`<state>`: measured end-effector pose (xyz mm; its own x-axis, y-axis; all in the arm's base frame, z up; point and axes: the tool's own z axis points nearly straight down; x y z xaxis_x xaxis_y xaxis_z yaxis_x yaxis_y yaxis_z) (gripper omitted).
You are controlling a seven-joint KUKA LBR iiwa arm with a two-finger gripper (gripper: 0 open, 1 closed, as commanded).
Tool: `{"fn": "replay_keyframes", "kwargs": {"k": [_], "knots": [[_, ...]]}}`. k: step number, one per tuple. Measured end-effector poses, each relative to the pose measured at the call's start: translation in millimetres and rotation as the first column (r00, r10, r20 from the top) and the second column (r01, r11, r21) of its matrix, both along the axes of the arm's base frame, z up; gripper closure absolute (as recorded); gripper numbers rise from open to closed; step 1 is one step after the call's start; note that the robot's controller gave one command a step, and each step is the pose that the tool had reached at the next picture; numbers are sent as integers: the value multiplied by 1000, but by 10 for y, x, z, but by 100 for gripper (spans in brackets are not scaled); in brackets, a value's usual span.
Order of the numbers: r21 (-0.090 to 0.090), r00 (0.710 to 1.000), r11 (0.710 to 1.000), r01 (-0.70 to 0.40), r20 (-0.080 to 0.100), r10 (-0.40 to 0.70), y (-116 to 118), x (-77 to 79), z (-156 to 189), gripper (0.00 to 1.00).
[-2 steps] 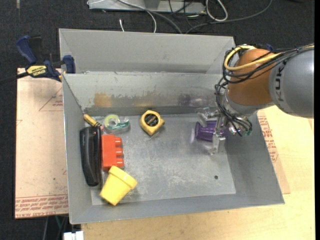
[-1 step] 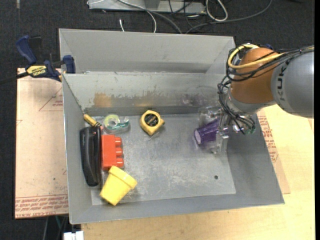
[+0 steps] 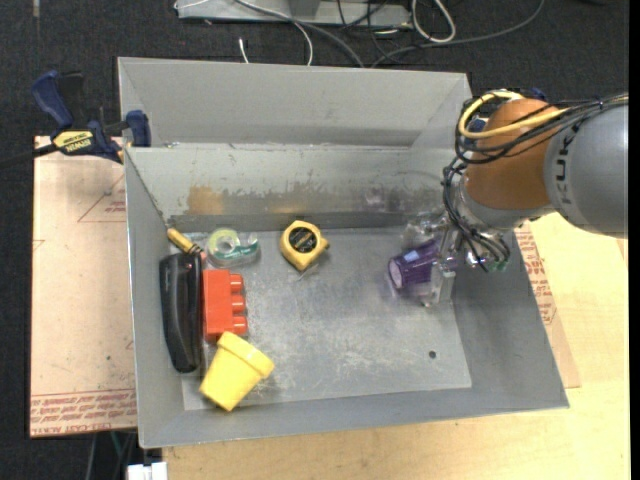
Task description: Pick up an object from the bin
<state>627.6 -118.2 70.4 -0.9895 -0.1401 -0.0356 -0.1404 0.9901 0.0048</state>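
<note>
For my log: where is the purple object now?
The purple object lies on the bin floor, right side of the camera view, close beside the gripper; the yellow tape measure is to its left.

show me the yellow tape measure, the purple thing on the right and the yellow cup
yellow tape measure [image 3: 302, 245], camera view, middle of its upturned face
purple thing [image 3: 410, 270], camera view, on its purple body
yellow cup [image 3: 233, 373], camera view, on its side wall, as it lies tipped over

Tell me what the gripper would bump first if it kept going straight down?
Probably the small purple thing right at the gripper, on the bin's right side, then the grey bin floor. Depth is hard to judge from above.
</note>
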Motion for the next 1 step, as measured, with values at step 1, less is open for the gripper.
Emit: {"fn": "replay_keyframes", "kwargs": {"k": [1], "knots": [[-3,995,995,-104,-8,104,59,14,9,100]]}}
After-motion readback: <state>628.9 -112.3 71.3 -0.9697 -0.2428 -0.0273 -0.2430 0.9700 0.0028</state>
